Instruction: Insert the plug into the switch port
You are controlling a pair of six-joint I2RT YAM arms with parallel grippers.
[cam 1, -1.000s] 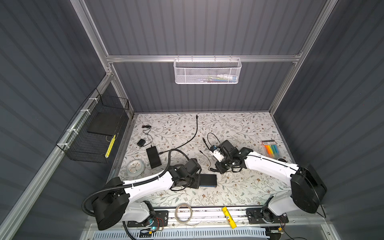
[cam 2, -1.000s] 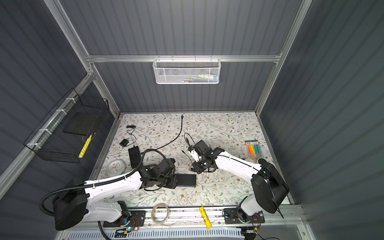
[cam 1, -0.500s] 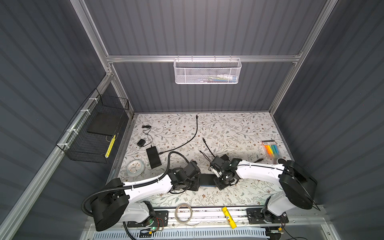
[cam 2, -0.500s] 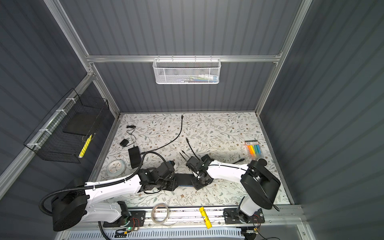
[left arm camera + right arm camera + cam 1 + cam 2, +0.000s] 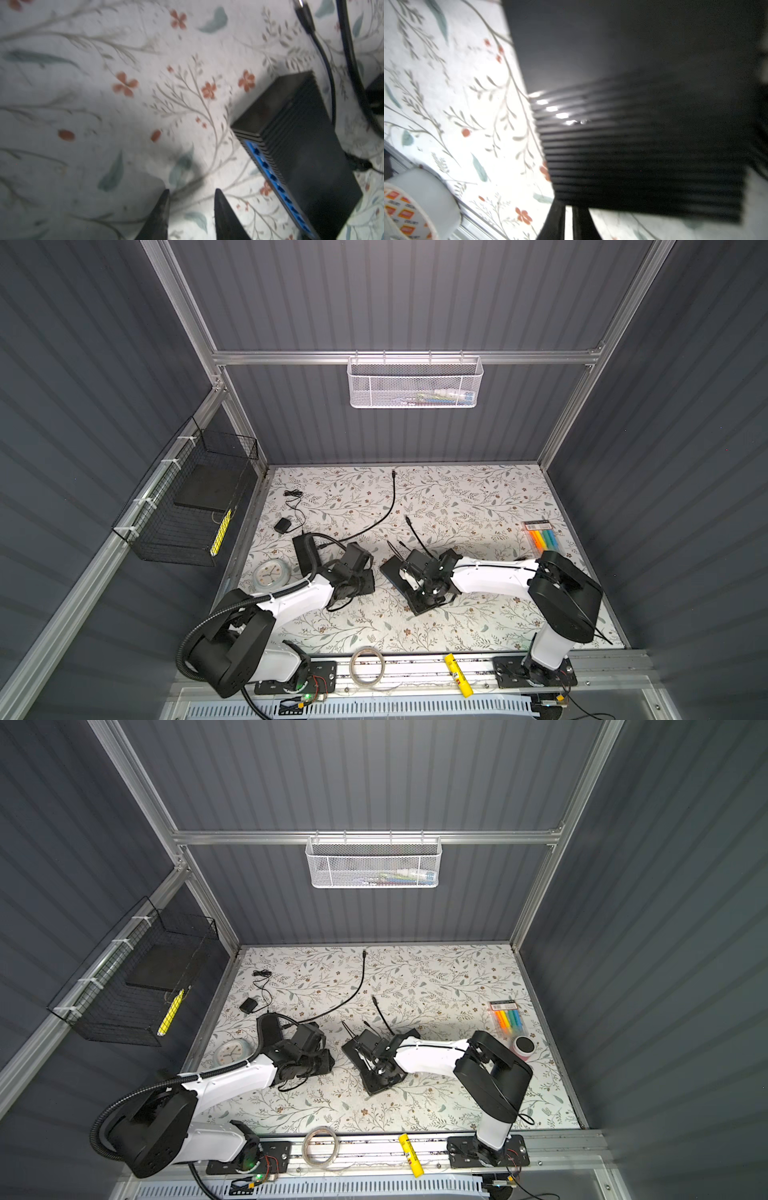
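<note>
The switch [image 5: 409, 591] is a black ribbed box lying slantwise mid-table in both top views; its blue port face [image 5: 276, 182] shows in the left wrist view. My right gripper [image 5: 420, 587] hovers over it, fingers [image 5: 556, 220] nearly together with nothing between them, tips at the switch's ribbed edge [image 5: 633, 166]. My left gripper [image 5: 191, 191] stands open and empty over bare table, left of the switch [image 5: 301, 135]. A plug [image 5: 408, 519] on a black cable lies loose just behind the switch, also seen as the plug [image 5: 303, 16] in the left wrist view.
A long black cable [image 5: 390, 506] curves toward the back. A black adapter [image 5: 300, 551], a clock [image 5: 271, 574] and a small black device [image 5: 282, 526] lie at left. Markers [image 5: 542, 537] sit at right. A tape roll [image 5: 368, 664] and a yellow stick [image 5: 457, 674] rest on the front rail.
My right gripper came forward and down onto the switch. The switch has turned slantwise and shifted slightly back. My left gripper has come off it and now stands apart, to its left.
</note>
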